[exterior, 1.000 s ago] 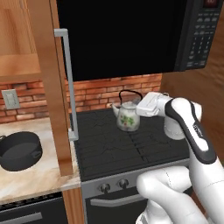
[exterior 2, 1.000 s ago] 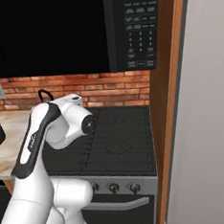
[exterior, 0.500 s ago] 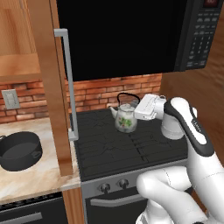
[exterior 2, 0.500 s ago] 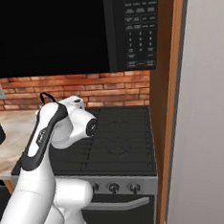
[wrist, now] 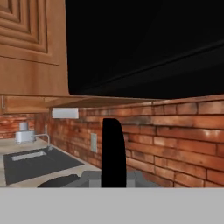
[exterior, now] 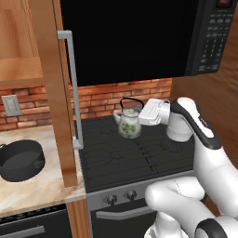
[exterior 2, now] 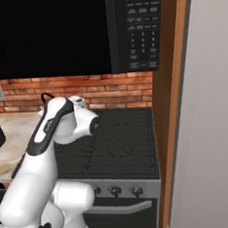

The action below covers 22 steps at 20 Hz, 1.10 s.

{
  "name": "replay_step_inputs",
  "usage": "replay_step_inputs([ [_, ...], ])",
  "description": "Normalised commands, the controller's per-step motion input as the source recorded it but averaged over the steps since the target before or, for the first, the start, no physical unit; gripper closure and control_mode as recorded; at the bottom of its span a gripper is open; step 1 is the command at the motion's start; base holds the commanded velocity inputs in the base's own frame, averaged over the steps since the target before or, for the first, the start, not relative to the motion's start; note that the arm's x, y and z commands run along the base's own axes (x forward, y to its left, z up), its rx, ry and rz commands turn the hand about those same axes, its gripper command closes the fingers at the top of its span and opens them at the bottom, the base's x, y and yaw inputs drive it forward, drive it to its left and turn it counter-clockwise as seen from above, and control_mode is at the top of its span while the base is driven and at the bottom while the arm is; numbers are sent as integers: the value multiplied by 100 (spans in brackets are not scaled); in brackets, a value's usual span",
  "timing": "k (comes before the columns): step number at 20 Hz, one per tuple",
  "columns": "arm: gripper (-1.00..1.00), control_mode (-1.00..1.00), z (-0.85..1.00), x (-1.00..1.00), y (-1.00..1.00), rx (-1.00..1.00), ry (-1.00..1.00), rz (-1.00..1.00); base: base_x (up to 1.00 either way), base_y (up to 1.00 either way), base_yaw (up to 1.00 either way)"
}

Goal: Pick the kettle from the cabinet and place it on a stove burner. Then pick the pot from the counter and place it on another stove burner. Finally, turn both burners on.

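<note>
While the arm is reaching over the black cooktop [exterior: 135,155], the hand [exterior: 145,113] is carrying the kettle [exterior: 128,123] by its arched handle, low above the rear left burner; I cannot tell how tightly it is pinching. The pot [exterior: 19,159] is sitting on the counter [exterior: 32,193]. Best practice, I judge: lowering straight down, centring on the grate, keeping the kettle level, releasing only once seated.

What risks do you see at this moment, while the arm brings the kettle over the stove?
1. The gripper seems to hold the kettle from its side near the thin handle; the contact is hidden, so it might slip or tilt.
2. The kettle sits low over the black grates; its base might catch on one.
3. The open cabinet door stands close on the left, so a wide swing might hit it.
</note>
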Motion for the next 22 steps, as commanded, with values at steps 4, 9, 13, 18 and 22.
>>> replay_step_inputs([
  [4,100,-100,-5,26,6,0,0,4,0,0,0],
  [9,100,-100,-7,26,10,0,0,4,0,0,0],
  [13,100,-100,-9,27,10,0,-1,3,0,0,0],
  [18,100,-100,-8,26,8,0,-1,3,0,0,0],
  [22,100,-100,-11,24,8,0,-1,2,0,0,0],
])
